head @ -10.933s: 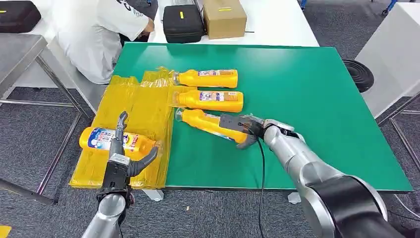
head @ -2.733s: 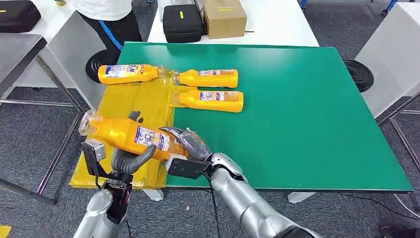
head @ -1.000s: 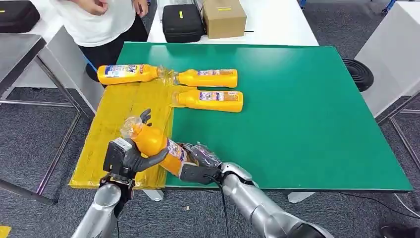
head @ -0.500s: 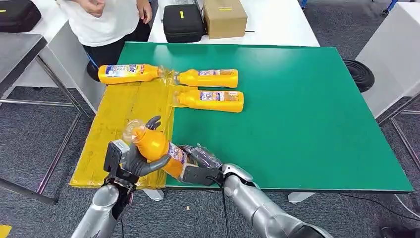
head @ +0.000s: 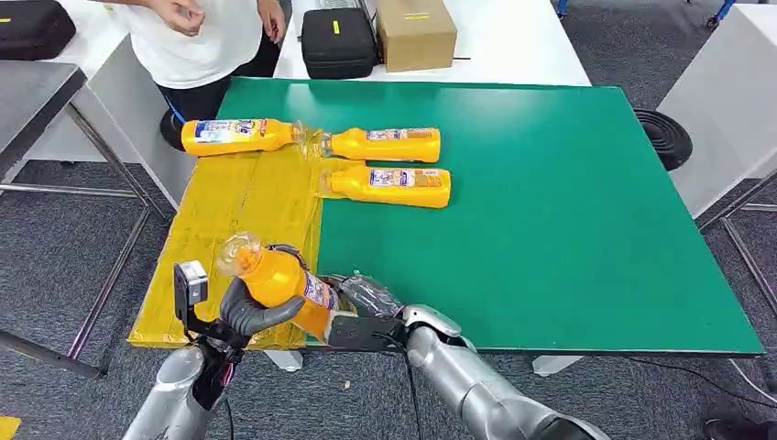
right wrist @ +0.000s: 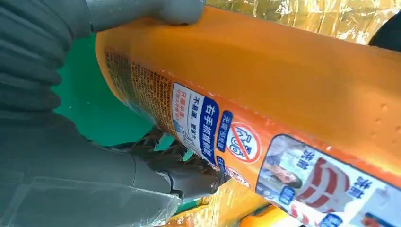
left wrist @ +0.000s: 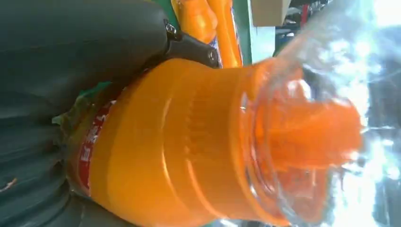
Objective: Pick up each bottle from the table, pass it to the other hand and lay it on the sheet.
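Observation:
An orange bottle (head: 279,282) with a clear cap is held tilted, cap up, over the near edge of the yellow sheet (head: 234,206). My left hand (head: 247,313) grips its upper body, and my right hand (head: 362,307) holds its lower end. In the left wrist view the bottle (left wrist: 189,151) sits against my hand (left wrist: 71,52). The right wrist view shows my hand (right wrist: 52,142) wrapped around the labelled body (right wrist: 283,94). A second orange bottle (head: 234,135) lies at the sheet's far end. Two more (head: 385,144) (head: 394,186) lie on the green table (head: 550,202).
A person in a white shirt (head: 197,37) stands at the table's far left corner. A black case (head: 339,41) and a cardboard box (head: 415,32) sit on the white table behind. A grey metal table (head: 37,92) stands to the left.
My right hand lifted the bottle off the table and brought it to my left hand, which closed around it. In the last second the bottle shifted toward me. The sheet's earlier bottle now lies at its far end.

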You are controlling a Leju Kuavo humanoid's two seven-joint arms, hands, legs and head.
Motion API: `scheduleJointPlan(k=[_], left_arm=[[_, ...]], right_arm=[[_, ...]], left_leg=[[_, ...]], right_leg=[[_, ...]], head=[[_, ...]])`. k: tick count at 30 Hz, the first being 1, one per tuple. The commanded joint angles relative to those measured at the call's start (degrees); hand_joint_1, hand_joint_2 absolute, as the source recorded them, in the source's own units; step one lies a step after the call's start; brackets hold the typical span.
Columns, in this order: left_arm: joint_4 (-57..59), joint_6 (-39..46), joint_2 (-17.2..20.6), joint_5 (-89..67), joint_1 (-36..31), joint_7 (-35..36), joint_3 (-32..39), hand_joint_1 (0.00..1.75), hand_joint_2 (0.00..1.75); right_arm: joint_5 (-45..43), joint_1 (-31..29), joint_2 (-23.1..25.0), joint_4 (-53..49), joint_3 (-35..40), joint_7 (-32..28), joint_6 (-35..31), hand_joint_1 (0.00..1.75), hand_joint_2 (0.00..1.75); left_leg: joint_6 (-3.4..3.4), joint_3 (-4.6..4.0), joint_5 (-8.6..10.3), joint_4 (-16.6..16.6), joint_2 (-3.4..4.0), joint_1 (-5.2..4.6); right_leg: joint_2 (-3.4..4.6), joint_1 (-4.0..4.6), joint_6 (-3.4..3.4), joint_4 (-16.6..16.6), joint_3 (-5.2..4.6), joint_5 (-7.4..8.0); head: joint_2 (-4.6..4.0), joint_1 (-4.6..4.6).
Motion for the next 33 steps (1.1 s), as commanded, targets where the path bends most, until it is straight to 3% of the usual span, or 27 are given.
scheduleJointPlan(k=[1, 11, 12, 13, 14, 15, 26, 33], left_arm=[[3.1, -2.4, 0.7, 1.4, -0.3, 0.4, -1.9, 1.75, 1.75], [2.2, 1.2, 0.4, -1.3, 0.0, 1.2, -2.5, 1.75, 1.75], [1.4, 6.0, 0.6, -5.6, 0.1, 0.7, -2.6, 1.75, 1.75], [1.5, 7.2, 0.2, -6.3, 0.0, 1.1, -2.2, 1.75, 1.75], [1.1, 10.6, 0.4, -9.3, 0.1, 1.0, -2.1, 1.75, 1.75], [0.8, 12.2, 0.0, -10.6, 0.1, 1.3, -1.7, 1.75, 1.75], [-3.3, 20.7, 2.2, -19.9, -2.0, 2.0, 2.7, 1.75, 1.75], [-7.8, 22.0, 6.6, -23.5, -6.5, 3.5, 7.2, 1.75, 1.75]], right_arm=[[0.4, -2.8, -0.2, 1.1, 2.2, 0.2, 0.2, 1.75, 1.75], [0.1, -2.5, -0.5, 0.9, 1.2, 0.1, -1.1, 1.75, 1.75], [-0.3, -2.1, -0.5, 0.3, 0.5, -0.2, -1.8, 1.5, 1.75], [-1.3, -1.5, -0.5, -0.8, -0.8, -0.7, -3.3, 0.0, 1.75], [-1.8, -1.2, -0.4, -1.4, -1.4, -0.9, -3.5, 0.0, 1.75], [-2.4, -0.6, -0.5, -2.8, -2.4, -0.9, -4.6, 0.0, 0.0], [-8.9, 5.7, -3.9, -18.8, -4.9, -0.9, -4.8, 0.0, 0.0], [-10.7, 11.4, -6.7, -25.7, -9.1, -0.9, -5.5, 0.0, 0.0]], left_leg=[[0.02, 0.35, -0.15, 0.0, 0.04, -0.01], [0.02, 0.33, -0.14, 0.0, 0.05, -0.02], [0.02, 0.27, -0.12, 0.0, 0.04, -0.02], [0.02, 0.43, -0.2, 0.0, 0.04, -0.01], [0.02, 0.14, -0.05, 0.0, 0.01, -0.02], [0.02, 0.25, -0.11, 0.0, 0.0, 0.01], [-0.03, 0.35, -0.11, 0.0, -0.02, 0.04], [-0.02, 0.24, -0.03, 0.0, -0.07, 0.07]], right_leg=[[-0.04, 0.02, -0.13, 0.0, 0.36, -0.14], [-0.02, 0.02, -0.11, 0.0, 0.33, -0.13], [-0.03, 0.01, -0.1, 0.0, 0.27, -0.11], [-0.05, 0.03, -0.14, 0.0, 0.44, -0.19], [-0.04, 0.0, -0.06, 0.0, 0.14, -0.05], [-0.07, 0.04, -0.1, 0.0, 0.27, -0.11], [-0.09, 0.08, -0.15, 0.0, 0.32, -0.09], [-0.12, 0.1, -0.1, 0.0, 0.2, -0.03]], head=[[0.0, 0.02], [0.0, 0.0], [0.0, 0.0], [0.0, 0.0], [0.0, 0.0], [0.0, 0.0], [0.0, 0.0], [0.0, 0.0]])
